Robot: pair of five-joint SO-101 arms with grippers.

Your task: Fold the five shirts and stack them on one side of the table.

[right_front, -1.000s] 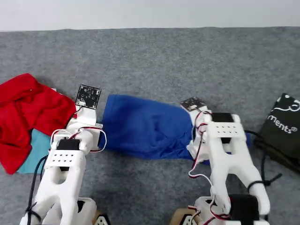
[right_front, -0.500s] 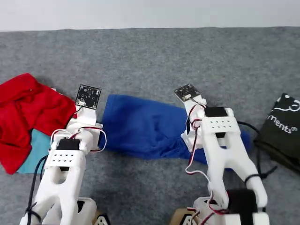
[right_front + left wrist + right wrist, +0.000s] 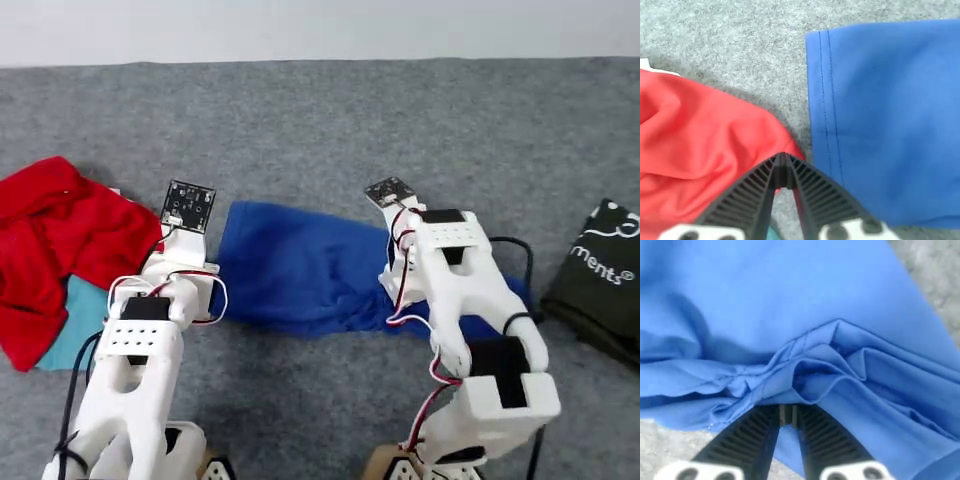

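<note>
**Grippers.** At the bottom of the high view the two arms stand side by side.
- The left gripper (image 3: 784,167) has its jaws pressed together at the tips. It sits at the edge of the red shirt (image 3: 60,230). Whether any red cloth is pinched cannot be told.
- The right gripper (image 3: 788,412) has its jaws fully together. They are clamped on a gathered fold of the blue shirt (image 3: 300,270), and pleats radiate from the tips.

**Task item.** The blue shirt lies at the centre of the high view, between the two grippers.
- Its long axis runs left to right and drops slightly toward the right.
- Its stitched hem (image 3: 822,100) forms the left end. The hem is near vertical in the frame and just beside the left gripper.
- Its right end is bunched beneath the right arm.

**Other garments.**
- The red shirt is crumpled at the left edge and partly covers a teal garment (image 3: 75,325) at the lower left.
- A black garment (image 3: 600,270) lies at the right edge, apart from the blue shirt.
- All of them rest on the grey table cover (image 3: 320,120), which extends nearly to the top of the frame.

**Change.**
- The right arm has swung left and slightly up the frame, and its wrist now sits nearer the centre.
- The right part of the blue shirt has stayed about where it was.
- The left arm, the hem and the other garments have not moved.
</note>
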